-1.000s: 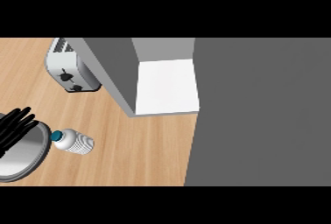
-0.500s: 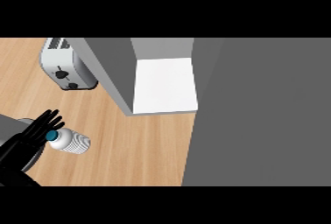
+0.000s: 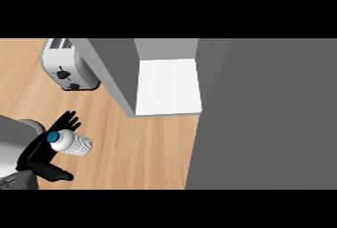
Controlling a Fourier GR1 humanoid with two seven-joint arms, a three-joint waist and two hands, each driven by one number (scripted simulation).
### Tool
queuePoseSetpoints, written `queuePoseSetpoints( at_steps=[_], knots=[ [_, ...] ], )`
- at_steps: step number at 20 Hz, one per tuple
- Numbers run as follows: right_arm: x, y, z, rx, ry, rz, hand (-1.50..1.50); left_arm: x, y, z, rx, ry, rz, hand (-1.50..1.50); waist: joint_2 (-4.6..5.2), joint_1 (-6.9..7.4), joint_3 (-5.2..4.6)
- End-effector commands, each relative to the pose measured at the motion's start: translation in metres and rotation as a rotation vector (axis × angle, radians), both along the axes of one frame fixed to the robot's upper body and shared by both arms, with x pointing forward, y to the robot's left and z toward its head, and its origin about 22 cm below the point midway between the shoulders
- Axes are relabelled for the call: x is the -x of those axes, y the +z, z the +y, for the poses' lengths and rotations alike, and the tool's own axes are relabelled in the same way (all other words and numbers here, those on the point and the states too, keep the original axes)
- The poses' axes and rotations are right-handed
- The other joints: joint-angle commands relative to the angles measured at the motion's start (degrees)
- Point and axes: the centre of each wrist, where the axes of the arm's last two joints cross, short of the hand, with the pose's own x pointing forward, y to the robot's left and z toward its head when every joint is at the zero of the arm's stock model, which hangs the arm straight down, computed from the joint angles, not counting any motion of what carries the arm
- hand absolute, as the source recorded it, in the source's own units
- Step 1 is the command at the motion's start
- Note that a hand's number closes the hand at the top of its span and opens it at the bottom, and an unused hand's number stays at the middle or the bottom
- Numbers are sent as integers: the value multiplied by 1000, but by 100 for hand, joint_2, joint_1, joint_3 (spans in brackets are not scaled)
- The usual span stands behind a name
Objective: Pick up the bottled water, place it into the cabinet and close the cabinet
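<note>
The left hand (image 3: 47, 151) is spread wide, fingers straight behind the bottle (image 3: 70, 143), thumb low; contact seems likely but is unclear. The bottle stands on the counter (image 3: 145, 147), cap up, left of the open cabinet (image 3: 168, 87).

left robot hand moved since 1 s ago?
Yes. The left robot hand has come in from the view's left edge toward the bottled water, nearer the cabinet; its fingers are straight beside the bottle, not curled round it.
</note>
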Motion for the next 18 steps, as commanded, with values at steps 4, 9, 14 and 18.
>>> queuePoseSetpoints(
  at_steps=[4,9,14,18],
  knots=[
    [13,10,-6,30,-58,-57,-150,-12,-15,0,95,22,-80,-150,7,6,0],
    [9,10,-4,38,-59,-43,-150,-28,-17,-17,139,1,-111,150,8,25,0],
    [16,20,-11,36,-42,-53,-150,-23,-30,-35,190,-85,-89,150,-8,64,6],
    [-1,6,-3,33,-71,-42,-150,-39,-18,-57,47,-182,-259,150,-11,99,7]
  ],
)
